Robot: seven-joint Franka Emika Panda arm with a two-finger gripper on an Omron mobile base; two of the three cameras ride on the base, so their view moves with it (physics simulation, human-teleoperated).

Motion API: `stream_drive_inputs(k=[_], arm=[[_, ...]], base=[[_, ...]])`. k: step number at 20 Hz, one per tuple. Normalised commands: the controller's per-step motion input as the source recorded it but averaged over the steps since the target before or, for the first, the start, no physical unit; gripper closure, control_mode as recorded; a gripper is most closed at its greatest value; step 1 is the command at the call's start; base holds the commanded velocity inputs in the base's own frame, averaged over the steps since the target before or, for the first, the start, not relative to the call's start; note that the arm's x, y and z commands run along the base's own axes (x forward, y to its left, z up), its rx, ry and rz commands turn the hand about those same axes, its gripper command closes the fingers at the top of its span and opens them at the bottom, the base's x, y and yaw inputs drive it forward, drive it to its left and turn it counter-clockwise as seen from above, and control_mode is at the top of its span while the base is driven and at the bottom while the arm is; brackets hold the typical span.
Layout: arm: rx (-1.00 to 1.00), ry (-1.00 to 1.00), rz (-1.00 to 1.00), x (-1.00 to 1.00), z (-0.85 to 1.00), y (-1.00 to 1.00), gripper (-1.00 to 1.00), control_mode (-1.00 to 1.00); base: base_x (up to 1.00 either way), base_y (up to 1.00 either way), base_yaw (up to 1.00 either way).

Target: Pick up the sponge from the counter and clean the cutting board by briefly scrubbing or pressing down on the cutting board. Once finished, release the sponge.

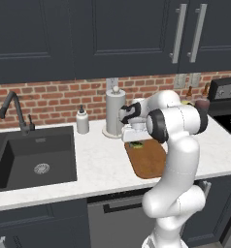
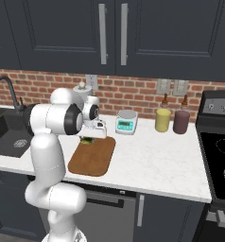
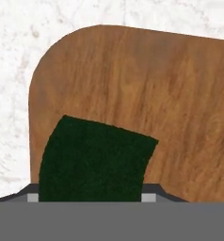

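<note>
Gripping 1 small yellow-green sponge with a dark green scrubbing top [image 3: 92, 157], the tool [image 1: 135, 141] is clenched on it over the far end of 1 flat brown wooden cutting board [image 2: 91, 156], lying on the white speckled stone table [image 1: 103, 167].

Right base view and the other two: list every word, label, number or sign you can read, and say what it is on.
No text can be read in any view.
Kitchen scale: its pale display panel is too small and blurred to read.
Stove: control-panel marks are too small to read.
Soap dispenser: no label visible.
Two bottles: no labels visible.
Cutting board and sponge: no markings.
</note>
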Motion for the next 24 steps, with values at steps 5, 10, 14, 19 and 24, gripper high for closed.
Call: stream_drive_inputs(k=[5,10,14,19,24], arm=[[0.0,-0.01,0.0,0.16,-0.2,0.0,1.0,-1.0],[0.0,-0.04,0.0,0.44,-0.05,-0.01,1.0,-1.0],[0.0,-0.02,0.0,0.42,-0.25,-0.04,1.0,-1.0],[-0.01,0.0,0.0,0.29,-0.41,-0.09,1.0,-1.0],[0.0,0.0,-0.01,0.0,-0.13,-0.24,1.0,-1.0]], base=[[0.0,0.0,0.0],[0.0,0.0,0.0],[0.0,0.0,0.0],[0.0,0.0,0.0],[0.0,0.0,0.0]])
